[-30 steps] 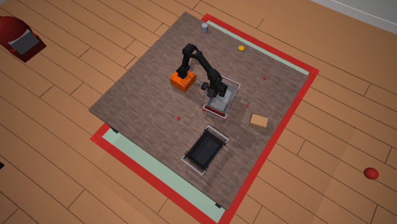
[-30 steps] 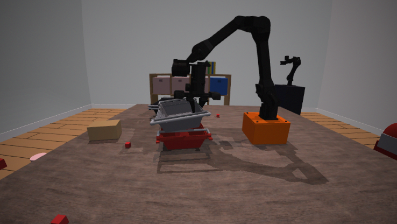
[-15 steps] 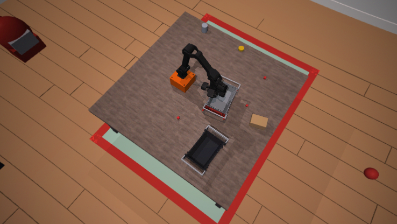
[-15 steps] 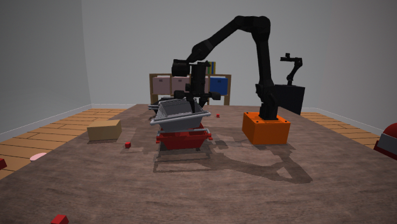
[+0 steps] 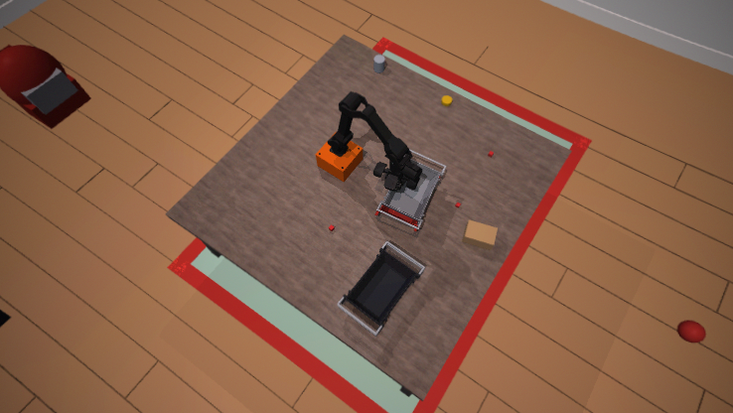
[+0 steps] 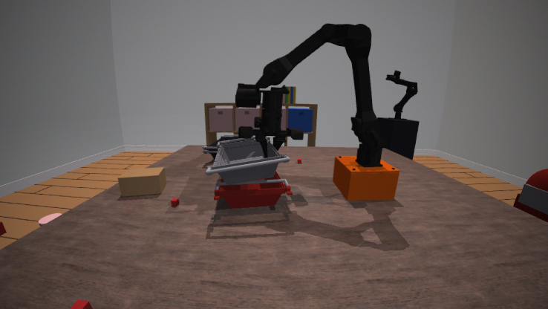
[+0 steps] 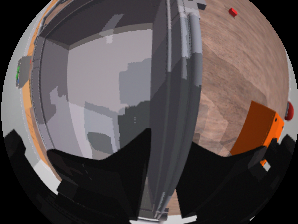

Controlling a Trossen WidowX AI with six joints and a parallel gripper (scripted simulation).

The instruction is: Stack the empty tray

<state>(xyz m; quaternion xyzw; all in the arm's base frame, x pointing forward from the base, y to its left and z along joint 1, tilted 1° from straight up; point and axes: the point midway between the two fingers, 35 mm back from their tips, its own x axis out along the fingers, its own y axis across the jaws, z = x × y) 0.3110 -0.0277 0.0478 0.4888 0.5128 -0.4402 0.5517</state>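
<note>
My gripper (image 6: 270, 151) (image 7: 158, 132) is shut on the near long wall of the empty grey tray (image 6: 245, 173) (image 7: 192, 60), on the side toward the arm's base. The grey tray is over the red tray (image 5: 397, 215) (image 6: 251, 197), tilted sideways, its held side higher than its far side. The red tray stands on the table. One of its wire bars (image 6: 274, 180) lies across the end nearest the exterior camera. The other bar cannot be told clearly from the grey tray's own bars in the top view. The grey tray hides the load. The fingertips are hidden in the top view.
A black tray (image 5: 384, 284) with its bars out over its ends stands beyond the red tray. A tan box (image 5: 480, 233) (image 6: 142, 182), small red cubes (image 5: 331, 227) (image 6: 174, 201), a yellow disc (image 5: 447, 100) and a grey cylinder (image 5: 378, 64) are on the table. The orange base (image 5: 340, 166) (image 6: 366, 184) is beside the trays.
</note>
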